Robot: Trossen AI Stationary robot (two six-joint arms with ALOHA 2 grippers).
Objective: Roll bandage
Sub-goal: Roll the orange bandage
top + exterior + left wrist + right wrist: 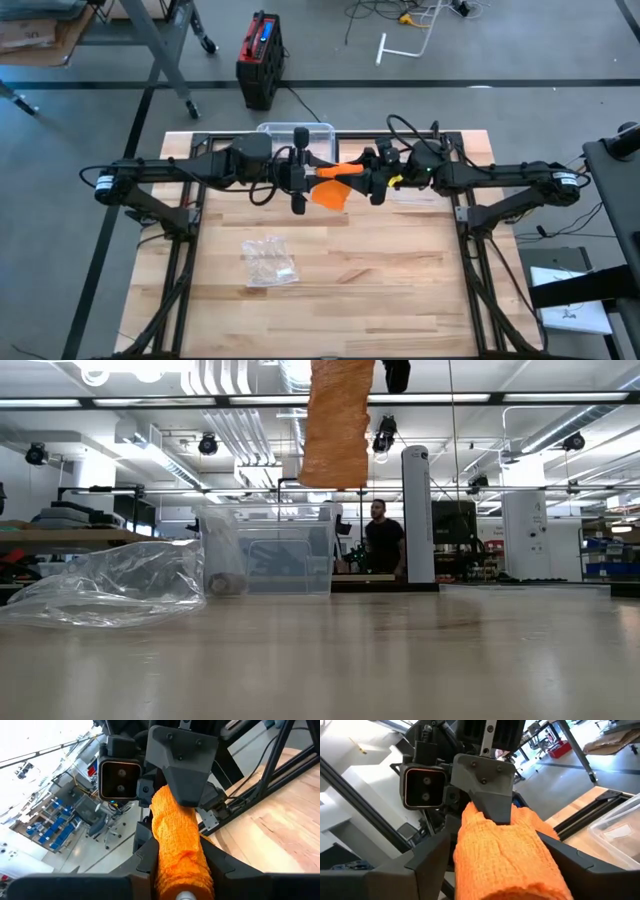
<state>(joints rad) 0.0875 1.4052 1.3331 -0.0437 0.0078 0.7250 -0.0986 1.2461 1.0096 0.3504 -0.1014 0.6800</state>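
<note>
An orange gauze bandage (338, 172) is held high over the table's far middle between my two grippers. My left gripper (303, 178) comes level from the table's left and is shut on the rolled part (180, 840). My right gripper (372, 180) comes level from the right and stands open, its fingers on either side of the wider part (505, 855). A loose flap (335, 420) hangs down from the roll, clear of the table. My left gripper pinches the rolled part by its two sides (162, 865) between the two fingers. The fingers come level from the table's left and lie along the roll. The roll sits about level, lifted clear, with the loose flap (333, 195) hanging slack below. My right gripper has the bandage's wide part between its open fingers (432, 855). A dark gap shows at one finger, and I cannot tell whether the other finger touches the cloth.
A clear plastic bag (268, 262) lies on the wooden table near its middle. A clear plastic bin (297, 132) stands at the far edge behind the grippers. A person (383, 540) stands in the room beyond the table.
</note>
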